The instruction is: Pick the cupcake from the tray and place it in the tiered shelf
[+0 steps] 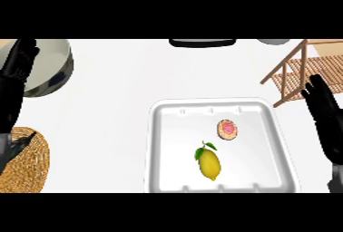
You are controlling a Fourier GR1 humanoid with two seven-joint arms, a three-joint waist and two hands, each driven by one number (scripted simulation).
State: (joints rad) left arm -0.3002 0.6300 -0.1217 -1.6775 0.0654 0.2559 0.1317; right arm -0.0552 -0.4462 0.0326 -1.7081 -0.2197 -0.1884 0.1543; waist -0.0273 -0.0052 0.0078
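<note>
A small cupcake point(228, 129) with pink topping sits in the white tray point(167, 149), toward its upper right. The wooden tiered shelf point(305, 68) stands at the far right of the counter. My right hand point(327, 122) is open, fingers straight and pointing up, just right of the tray and in front of the shelf, apart from the cupcake. At the view's left edge my left hand point(15, 77) rests open with its fingers up, far from the tray.
A yellow lemon point(209, 164) with a green leaf lies in the tray below the cupcake. A woven mat point(30, 163) lies at the lower left. A grey round pot point(50, 63) sits at the upper left, and dark objects point(203, 42) line the far edge.
</note>
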